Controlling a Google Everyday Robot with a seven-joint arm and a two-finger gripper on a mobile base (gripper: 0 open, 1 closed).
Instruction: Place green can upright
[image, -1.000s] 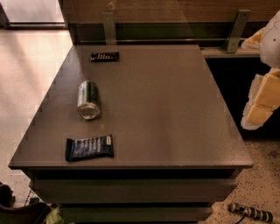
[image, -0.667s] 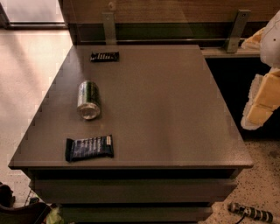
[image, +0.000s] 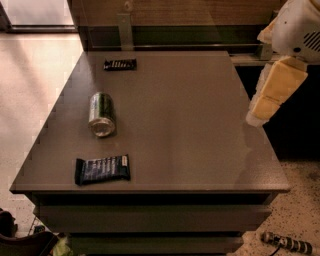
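The green can lies on its side on the left part of the grey-brown table, its silver end facing the front edge. My gripper, cream and yellow under a white arm housing, hangs over the table's right edge, far to the right of the can and apart from it. It holds nothing that I can see.
A dark-blue snack wrapper lies near the front left corner. A second dark wrapper lies at the back left. A wooden wall with metal brackets runs behind the table. Floor lies to the left and front right.
The arm and gripper have moved left and a little up, further over the table's right edge. The can and both wrappers have not moved.
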